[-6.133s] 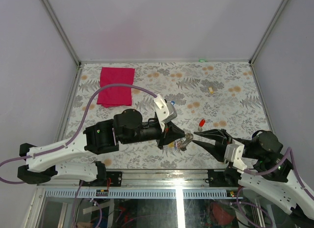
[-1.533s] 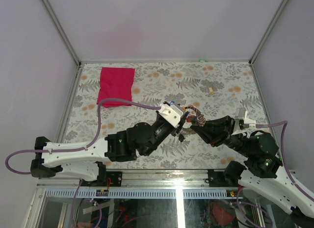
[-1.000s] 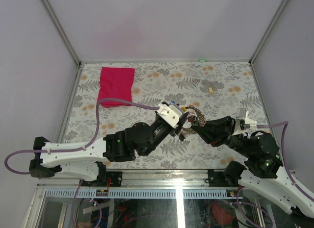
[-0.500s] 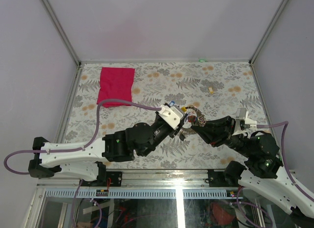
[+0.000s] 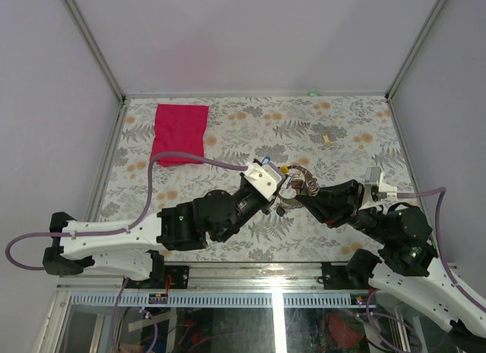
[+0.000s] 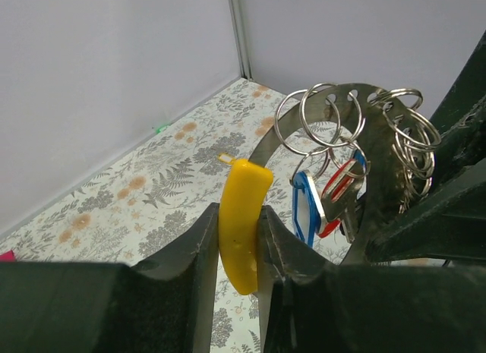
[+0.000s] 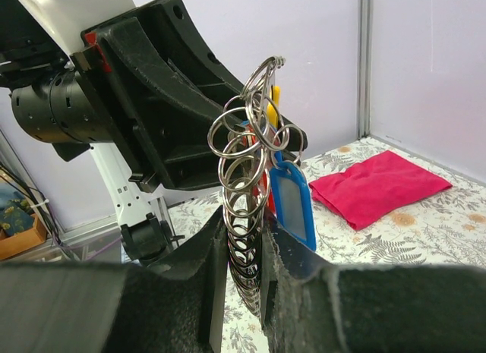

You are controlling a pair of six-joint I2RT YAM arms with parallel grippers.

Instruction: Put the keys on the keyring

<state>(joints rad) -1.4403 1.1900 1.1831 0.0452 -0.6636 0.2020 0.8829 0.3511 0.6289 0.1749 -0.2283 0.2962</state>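
The keyring [image 6: 357, 102] is a curved grey metal strap strung with several small silver rings, held above the table. My right gripper [image 7: 243, 224] is shut on the keyring's stack of rings [image 7: 244, 178]. A blue-tagged key [image 6: 307, 209] and a red-tagged key [image 6: 338, 197] hang from those rings. My left gripper [image 6: 238, 216] is shut on the yellow tag [image 6: 243, 224] of a third key, just left of the ring. In the top view both grippers meet at mid-table, left gripper [image 5: 282, 187] facing right gripper [image 5: 300, 193]. The yellow key's blade is hidden.
A red cloth [image 5: 180, 133] lies at the back left of the flowered table [image 5: 228, 118]. A small tan block [image 5: 327, 139] sits at the back right. Grey walls and metal rails border the table on three sides.
My left gripper's jaws have closed in on the yellow tag. Both arms and the keyring have stayed almost where they were.
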